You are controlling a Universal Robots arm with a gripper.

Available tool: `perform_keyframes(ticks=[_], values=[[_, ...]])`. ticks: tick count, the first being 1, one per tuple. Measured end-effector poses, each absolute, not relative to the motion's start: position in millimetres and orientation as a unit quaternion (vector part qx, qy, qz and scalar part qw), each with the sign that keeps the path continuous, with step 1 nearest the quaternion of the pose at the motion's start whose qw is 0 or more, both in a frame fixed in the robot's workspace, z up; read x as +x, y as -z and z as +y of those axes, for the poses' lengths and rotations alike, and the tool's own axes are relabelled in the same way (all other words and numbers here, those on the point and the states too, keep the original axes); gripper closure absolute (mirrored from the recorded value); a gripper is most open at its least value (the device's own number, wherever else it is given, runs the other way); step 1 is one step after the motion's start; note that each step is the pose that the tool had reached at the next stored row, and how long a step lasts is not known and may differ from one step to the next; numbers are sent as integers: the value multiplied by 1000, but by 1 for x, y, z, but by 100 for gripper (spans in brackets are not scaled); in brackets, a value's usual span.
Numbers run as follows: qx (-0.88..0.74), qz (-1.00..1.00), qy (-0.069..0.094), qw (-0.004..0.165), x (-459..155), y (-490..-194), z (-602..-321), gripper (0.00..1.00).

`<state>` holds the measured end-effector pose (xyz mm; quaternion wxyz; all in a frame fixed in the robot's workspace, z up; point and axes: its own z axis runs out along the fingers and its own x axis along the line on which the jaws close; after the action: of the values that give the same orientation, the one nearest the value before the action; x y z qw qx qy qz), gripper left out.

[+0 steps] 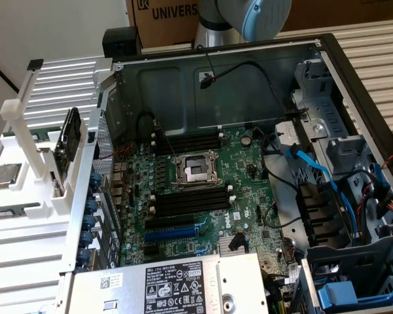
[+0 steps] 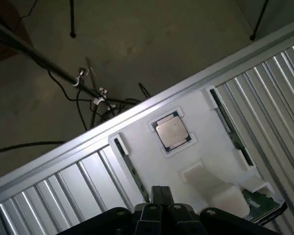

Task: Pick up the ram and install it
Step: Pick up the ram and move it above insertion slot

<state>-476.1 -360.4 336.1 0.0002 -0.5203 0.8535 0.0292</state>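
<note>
In the wrist view my gripper [image 2: 161, 190] is shut with nothing between its fingers, hanging high above a white fixture [image 2: 196, 110]. A ram [image 2: 131, 169], a thin dark green stick seen edge-on, lies in a groove of that fixture, closest to the fingertips. A second similar stick [image 2: 229, 122] lies in the groove on the other side of a square silver CPU [image 2: 171, 133]. In the exterior view the fixture [image 1: 36, 196] sits at the left, outside the open computer case. The motherboard's black memory slots [image 1: 190, 199] lie beside the CPU socket [image 1: 193, 171].
The arm's grey and blue joint [image 1: 249, 16] hangs over the case's back wall. A tall white post [image 1: 26, 124] and an upright black part [image 1: 69, 140] rise from the fixture. Cables, blue drive bays [image 1: 354, 294] and a power supply [image 1: 170, 288] crowd the case. A blue expansion slot [image 1: 173, 232] lies below the memory slots.
</note>
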Motion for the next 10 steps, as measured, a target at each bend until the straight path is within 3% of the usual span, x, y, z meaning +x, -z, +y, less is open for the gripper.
perform_keyframes(ticks=[10], values=[[-625,780,-29,-4,-476,-333,-360,90]])
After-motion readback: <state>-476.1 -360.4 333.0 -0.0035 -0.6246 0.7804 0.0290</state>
